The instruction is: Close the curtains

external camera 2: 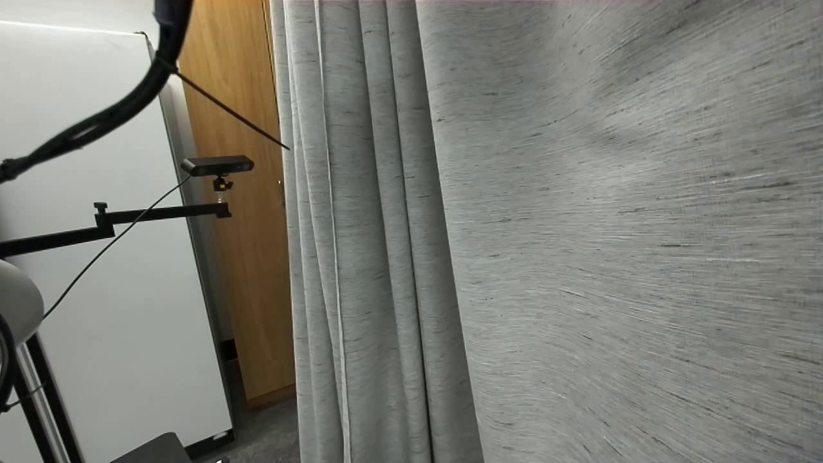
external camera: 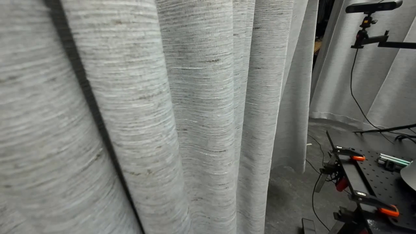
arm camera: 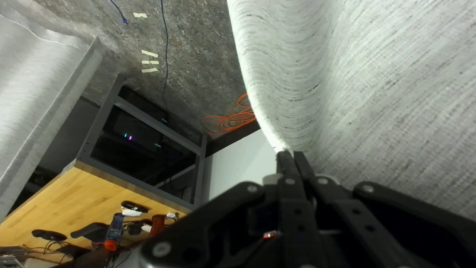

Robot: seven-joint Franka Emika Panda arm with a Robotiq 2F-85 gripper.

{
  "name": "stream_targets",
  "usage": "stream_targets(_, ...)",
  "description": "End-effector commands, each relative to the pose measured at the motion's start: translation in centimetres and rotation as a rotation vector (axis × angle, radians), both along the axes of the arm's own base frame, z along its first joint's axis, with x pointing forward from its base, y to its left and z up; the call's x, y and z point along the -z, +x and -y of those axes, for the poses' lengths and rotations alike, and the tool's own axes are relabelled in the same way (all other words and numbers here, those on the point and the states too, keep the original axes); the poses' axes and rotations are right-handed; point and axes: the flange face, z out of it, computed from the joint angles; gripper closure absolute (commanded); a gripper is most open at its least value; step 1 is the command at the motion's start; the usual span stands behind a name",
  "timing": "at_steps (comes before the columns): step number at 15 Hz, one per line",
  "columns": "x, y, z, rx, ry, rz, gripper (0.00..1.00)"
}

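Note:
A light grey woven curtain (arm camera: 372, 93) fills the right of the wrist view, its bright edge running down to my fingertips. My gripper (arm camera: 292, 154) is shut on that edge, with the fabric pinched between the finger ends. The curtain hangs in tall folds close to the camera in both exterior views (external camera: 208, 113) (external camera 2: 611, 225) and covers much of each. My gripper does not show in either exterior view. A second grey curtain (arm camera: 33, 70) hangs at the left of the wrist view. A grey curtain (external camera: 344, 81) also hangs at the back right in an exterior view.
A black perforated table (external camera: 377, 182) with orange-handled clamps stands at the right in an exterior view. A camera on a black arm (external camera 2: 218, 166) stands before a white panel (external camera 2: 116, 308) and wooden panel (external camera 2: 241, 225). The wrist view shows a cluttered wooden bench (arm camera: 100, 186) and orange cable (arm camera: 238, 119).

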Motion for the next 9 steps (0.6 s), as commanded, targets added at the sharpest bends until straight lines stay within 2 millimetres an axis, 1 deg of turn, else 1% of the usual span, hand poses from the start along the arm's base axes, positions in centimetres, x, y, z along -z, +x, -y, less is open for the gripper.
stream_targets(1, -0.5, 0.86, -0.2, 0.002, 0.006, 0.003, 1.0)
stream_targets(3, -0.43, 1.21, -0.47, -0.009, 0.022, 0.005, 1.0)
stream_targets(4, -0.51, 1.23, -0.41, -0.013, 0.03, 0.006, 0.73)
stream_targets(5, -0.54, 1.29, -0.41, -0.01, 0.031, 0.004, 0.72)
stream_targets(8, -0.79, 1.26, -0.33, 0.001, 0.04, 0.002, 0.51)
stream_targets(9, -0.52, 1.41, -0.7, 0.01, 0.05, 0.0, 0.42)
